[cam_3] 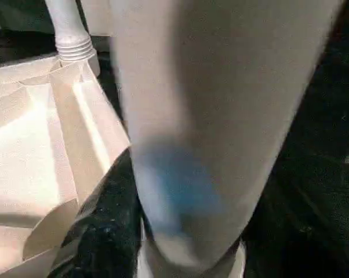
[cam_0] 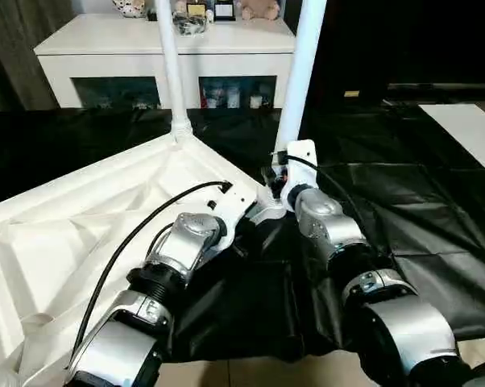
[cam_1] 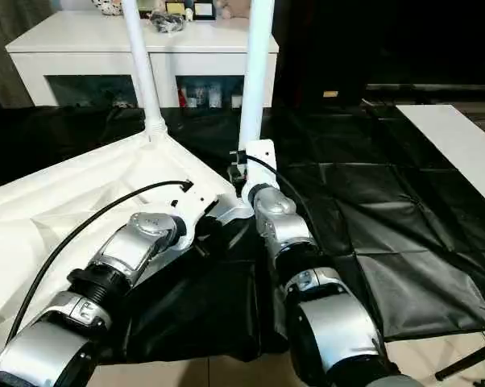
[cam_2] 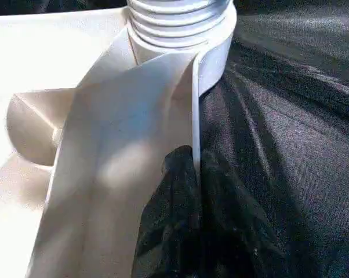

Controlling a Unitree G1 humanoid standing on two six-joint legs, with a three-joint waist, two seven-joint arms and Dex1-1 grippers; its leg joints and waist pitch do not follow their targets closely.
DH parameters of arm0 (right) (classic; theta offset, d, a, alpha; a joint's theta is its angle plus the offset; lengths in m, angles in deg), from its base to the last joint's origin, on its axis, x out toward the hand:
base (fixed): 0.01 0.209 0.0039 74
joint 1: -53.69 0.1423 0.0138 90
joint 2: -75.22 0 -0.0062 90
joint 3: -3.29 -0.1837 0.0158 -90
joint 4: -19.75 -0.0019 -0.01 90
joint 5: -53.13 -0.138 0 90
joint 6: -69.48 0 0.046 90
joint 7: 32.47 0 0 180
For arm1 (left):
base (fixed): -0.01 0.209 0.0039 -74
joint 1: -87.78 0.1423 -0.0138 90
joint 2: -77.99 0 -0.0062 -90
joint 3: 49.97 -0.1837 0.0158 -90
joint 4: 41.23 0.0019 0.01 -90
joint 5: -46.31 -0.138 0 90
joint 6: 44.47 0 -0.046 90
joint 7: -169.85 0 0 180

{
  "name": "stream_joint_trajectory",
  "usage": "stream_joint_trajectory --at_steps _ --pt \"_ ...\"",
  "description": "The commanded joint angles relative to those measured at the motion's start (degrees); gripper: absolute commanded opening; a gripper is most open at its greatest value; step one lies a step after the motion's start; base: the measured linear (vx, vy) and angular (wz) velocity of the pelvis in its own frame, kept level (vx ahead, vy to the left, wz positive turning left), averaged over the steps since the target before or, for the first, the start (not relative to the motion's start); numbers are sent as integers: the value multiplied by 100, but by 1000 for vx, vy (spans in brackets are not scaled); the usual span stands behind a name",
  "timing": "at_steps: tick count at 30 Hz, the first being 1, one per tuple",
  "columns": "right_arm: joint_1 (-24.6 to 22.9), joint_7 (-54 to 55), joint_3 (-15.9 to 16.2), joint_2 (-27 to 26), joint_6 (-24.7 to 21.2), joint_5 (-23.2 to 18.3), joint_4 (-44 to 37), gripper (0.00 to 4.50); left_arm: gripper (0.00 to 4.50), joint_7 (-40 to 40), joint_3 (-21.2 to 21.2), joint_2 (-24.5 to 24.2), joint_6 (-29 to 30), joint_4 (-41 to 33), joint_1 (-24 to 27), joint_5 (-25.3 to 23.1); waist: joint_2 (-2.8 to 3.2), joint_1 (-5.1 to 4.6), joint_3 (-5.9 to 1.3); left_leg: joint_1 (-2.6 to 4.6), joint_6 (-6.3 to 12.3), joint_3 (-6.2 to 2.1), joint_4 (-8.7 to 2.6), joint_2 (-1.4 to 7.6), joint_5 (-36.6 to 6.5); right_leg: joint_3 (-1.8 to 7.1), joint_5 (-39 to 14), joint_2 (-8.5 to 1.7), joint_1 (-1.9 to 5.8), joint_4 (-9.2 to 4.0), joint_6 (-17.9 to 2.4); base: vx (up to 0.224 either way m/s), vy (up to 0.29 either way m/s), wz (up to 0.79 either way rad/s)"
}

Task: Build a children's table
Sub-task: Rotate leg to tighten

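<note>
Children's table (cam_0: pixel 105 210) is lying upside down on black sheeting over a work table, two smooth tapered legs standing upright. Seen from the head, the right gripper (cam_0: pixel 276 173) is reaching the near leg (cam_0: pixel 300 72), just ahead; whether it is clasping, I cannot tell. From the left wrist, the left gripper (cam_2: pixel 196 174) is pinching the thin rim (cam_2: pixel 195 116), clenched, below the ribbed socket (cam_2: pixel 180 23). From the right wrist, the leg is looming close.

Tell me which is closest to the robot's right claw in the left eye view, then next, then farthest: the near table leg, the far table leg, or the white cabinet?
1. Near leg, right at the right claw.
2. Far leg, at the tabletop's back corner.
3. White cabinet, behind both.
</note>
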Motion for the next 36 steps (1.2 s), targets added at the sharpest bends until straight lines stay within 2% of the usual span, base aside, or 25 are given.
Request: stream_joint_trajectory --at_steps 1,2,3,4,5,6,7,8,10,12,13,14,15,16,17,18,19,21,23,24,26,28,31,33,36 --pt "-123 -185 -31 31 -142 -62 184 270 0 -61 72 -9 -40 48 -6 35 8 20 -188 75 -101 -236 -597 407 -3025 264 -2670 -542 -21 -505 -839 0 0 0" --pt "-80 -282 -30 54 -104 -74 117 289 0 -59 77 -20 -56 60 -12 38 -10 15 -211 20 -62 -238 -594 411 -2754 277 -2385 -545 36 -453 -916 0 0 0" --pt "-50 -351 -45 74 -99 -103 48 297 0 -54 81 -30 -67 70 -18 40 4 55 -225 -37 38 -192 -586 414 -2274 298 -1888 -553 70 -415 -1073 0 0 0" --pt "-8 -580 -78 124 -95 -153 -138 305 0 -33 84 -54 -129 88 -36 42 12 80 -240 -46 124 -147 -555 420 -1907 308 -1518 -565 76 -392 -1217 0 0 0" --pt "-9 -644 -72 146 -106 -160 -215 305 0 -28 89 -62 -145 97 -41 45 -6 90 -245 -105 240 -133 -537 412 -1630 300 -1358 -567 134 -362 -1287 0 0 0" --pt "-9 -825 -60 211 -133 -178 -420 314 0 -10 96 -90 -207 122 -54 49 -6 90 -245 -105 240 -133 -537 412 -1630 300 -1358 -567 134 -362 -1287 0 0 0" --pt "-51 -1035 -10 279 -195 -200 -656 325 0 36 100 -118 -284 133 -55 61 -13 126 -236 -83 365 -111 -526 420 -1607 278 -1618 -541 96 -390 -1259 0 0 0" --pt "-115 -1229 47 359 -259 -218 -910 339 0 76 104 -140 -332 134 -54 73 -15 153 -243 -100 387 -110 -521 420 -1554 274 -1763 -551 113 -397 -1195 0 0 0" --pt "-245 -1550 125 493 -389 -260 -1304 346 0 246 44 -196 -556 120 -34 68 -20 187 -252 -109 416 -108 -516 420 -1369 271 -1717 -552 119 -394 -1158 0 0 0" --pt "-381 -1797 191 616 -541 -316 -1613 366 0 368 17 -242 -555 85 -3 79 -21 228 -276 -66 474 -76 -488 422 -1123 278 -1449 -543 94 -371 -1206 0 0 0" --pt "-747 -2479 408 978 -901 -439 -2336 382 0 736 -70 -380 -665 -27 113 119 -12 268 -270 -104 588 -64 -474 403 -879 267 -1212 -524 147 -356 -1239 0 0 0" --pt "-965 -2885 586 1232 -1012 -435 -2701 384 0 982 -138 -476 -778 -98 185 141 -2 337 -299 -84 695 -63 -442 432 -614 269 -813 -520 167 -307 -1263 53 -35 5" --pt "-1026 -2997 638 1308 -1032 -427 -2795 389 0 1067 -167 -508 -845 -122 209 145 -6 361 -311 -87 742 -67 -427 450 -478 267 -564 -514 172 -269 -1309 69 -31 4" --pt "-1144 -3257 711 1457 -1058 -459 -2938 399 0 1197 -196 -573 -898 -178 255 159 33 356 -324 -98 756 -59 -413 454 -350 273 -311 -509 167 -225 -1389 69 -31 4" --pt "-1221 -3433 754 1554 -1076 -486 -3029 413 0 1281 -214 -616 -929 -215 286 169 10 353 -341 -115 819 -44 -380 434 -212 257 83 -494 176 -180 -1528 61 -25 1" --pt "-1221 -3433 754 1554 -1076 -486 -3029 421 0 1281 -214 -616 -929 -215 286 169 -14 346 -339 -136 827 -38 -370 410 -187 256 198 -488 197 -167 -1577 0 0 0" --pt "-1449 -3919 854 1829 -1002 -473 -3255 426 0 1662 -275 -760 -1144 -369 409 251 6 360 -349 -178 841 -47 -342 406 -199 253 334 -515 231 -133 -1643 0 0 0" --pt "-1725 -4474 1024 2159 -885 -421 -3549 432 0 2166 -324 -929 -1335 -606 569 404 25 377 -384 -146 916 -40 -308 439 -19 243 681 -493 222 -72 -1721 0 0 0" --pt "-1953 -4888 1166 2431 -859 -429 -3839 432 0 2579 -354 -1090 -1424 -838 699 523 18 408 -389 -180 1080 -35 -274 443 236 226 1120 -467 227 -12 -1778 0 0 0" --pt "-2062 -5029 1222 2555 -902 -470 -4031 432 0 2752 -380 -1190 -1472 -960 763 562 31 436 -386 -171 1125 -32 -270 453 161 212 985 -469 210 -24 -1780 0 0 0" --pt "-2213 -5220 1298 2689 -912 -515 -4239 432 0 3117 -408 -1370 -1434 -1250 909 711 50 487 -363 -148 1062 -20 -286 495 -68 212 507 -487 183 -58 -1746 0 0 0" --pt "-2239 -5277 1325 2685 -851 -496 -4211 432 0 3337 -412 -1442 -1402 -1420 989 833 61 486 -336 -150 879 -20 -311 496 -291 206 -14 -484 163 -94 -1708 0 0 0" --pt "-2283 -5337 1332 2638 -815 -497 -4213 432 0 3310 -388 -1480 -1402 -1481 1019 822 60 469 -280 -86 465 -8 -360 491 -923 228 -974 -471 108 -202 -1532 0 0 0" --pt "-2302 -5369 1342 2626 -797 -505 -4208 432 0 3307 -374 -1487 -1423 -1478 1028 802 40 463 -282 -98 376 -5 -367 475 -948 237 -1151 -480 128 -206 -1414 0 0 0" --pt "-2352 -5449 1370 2601 -752 -497 -4158 432 0 3335 -369 -1548 -1435 -1502 1055 781 51 463 -308 -125 401 -2 -349 467 -740 233 -953 -486 142 -167 -1364 0 0 0"
